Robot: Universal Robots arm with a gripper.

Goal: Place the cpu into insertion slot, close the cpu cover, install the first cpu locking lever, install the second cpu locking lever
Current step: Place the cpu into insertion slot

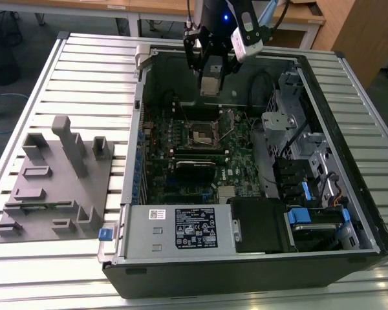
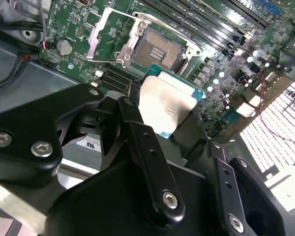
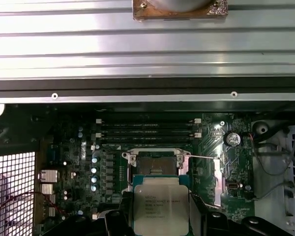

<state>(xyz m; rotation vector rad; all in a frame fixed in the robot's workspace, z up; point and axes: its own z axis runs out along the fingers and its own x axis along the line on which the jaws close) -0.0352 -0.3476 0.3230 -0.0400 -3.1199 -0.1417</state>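
My gripper (image 1: 210, 82) hangs over the far part of the open computer case, shut on the cpu (image 1: 209, 85). In both wrist views the cpu (image 2: 168, 104) (image 3: 161, 202) is a flat silver-topped square pinched by its edges between the black fingers (image 2: 132, 123). The insertion slot (image 1: 202, 134) (image 2: 158, 52) (image 3: 155, 166) lies open on the green motherboard, below and apart from the chip. The cpu cover (image 2: 103, 35) stands swung up beside the socket. A thin wire locking lever (image 3: 202, 157) lies unlatched along the socket's side.
A silver power-supply box (image 1: 181, 229) fills the case's near side, with drive bays and cables (image 1: 310, 174) at the exterior view's right. Memory sticks (image 1: 195, 161) lie near the socket. A grey fixture block (image 1: 55, 181) rests on the slatted table at the exterior view's left.
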